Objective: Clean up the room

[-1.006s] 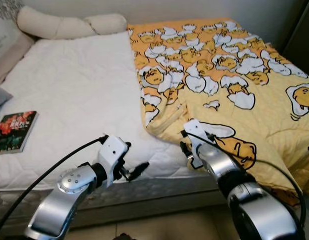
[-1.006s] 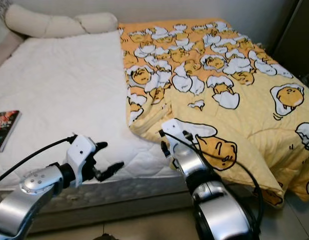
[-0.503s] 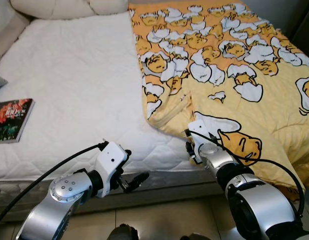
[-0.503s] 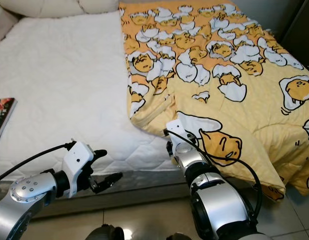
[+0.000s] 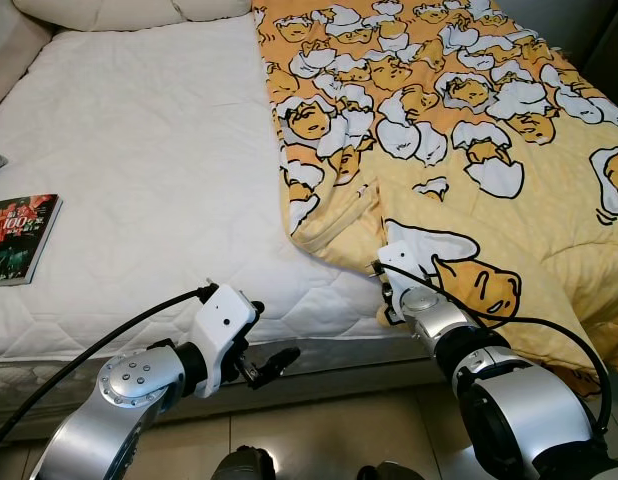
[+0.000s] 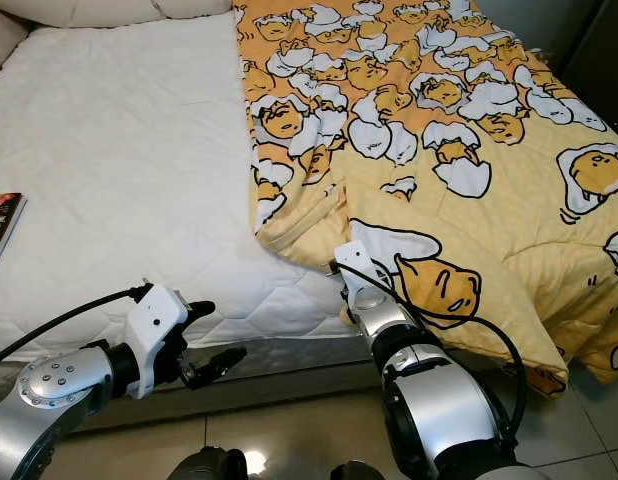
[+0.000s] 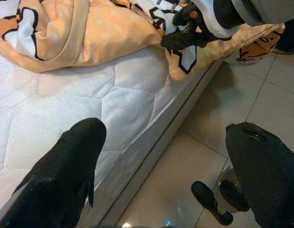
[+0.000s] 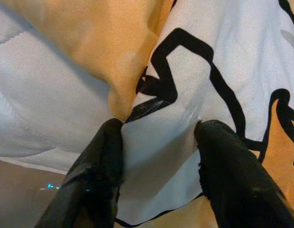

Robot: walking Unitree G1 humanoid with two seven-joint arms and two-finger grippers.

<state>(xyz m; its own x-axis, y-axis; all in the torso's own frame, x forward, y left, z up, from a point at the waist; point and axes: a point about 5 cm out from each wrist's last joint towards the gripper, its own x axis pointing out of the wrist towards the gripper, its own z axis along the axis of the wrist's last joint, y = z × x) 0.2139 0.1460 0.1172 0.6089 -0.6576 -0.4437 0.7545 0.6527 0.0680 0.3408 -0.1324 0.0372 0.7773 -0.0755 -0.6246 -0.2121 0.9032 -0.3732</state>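
Observation:
A yellow blanket [image 5: 469, 130] printed with egg cartoons covers the right half of the bed and hangs over its front edge. My right gripper [image 5: 389, 300] is at the blanket's near corner, and in the right wrist view its black fingers [image 8: 102, 161] are shut on a white-and-orange fold of the blanket [image 8: 185, 85]. My left gripper [image 5: 264, 365] is open and holds nothing, low in front of the mattress side. The left wrist view looks between its fingertips [image 7: 71, 166] at the bed edge and the right gripper [image 7: 185, 28] on the blanket.
The bare white mattress [image 5: 139, 170] takes up the left half of the bed. A book [image 5: 19, 238] lies near its left edge, and pillows [image 5: 139, 10] lie at the head. Tiled floor [image 5: 319, 430] runs along the bed's front.
The camera has tilted down and come nearer the bed. My left gripper has barely moved in front of the mattress side. The right gripper stays on the blanket corner.

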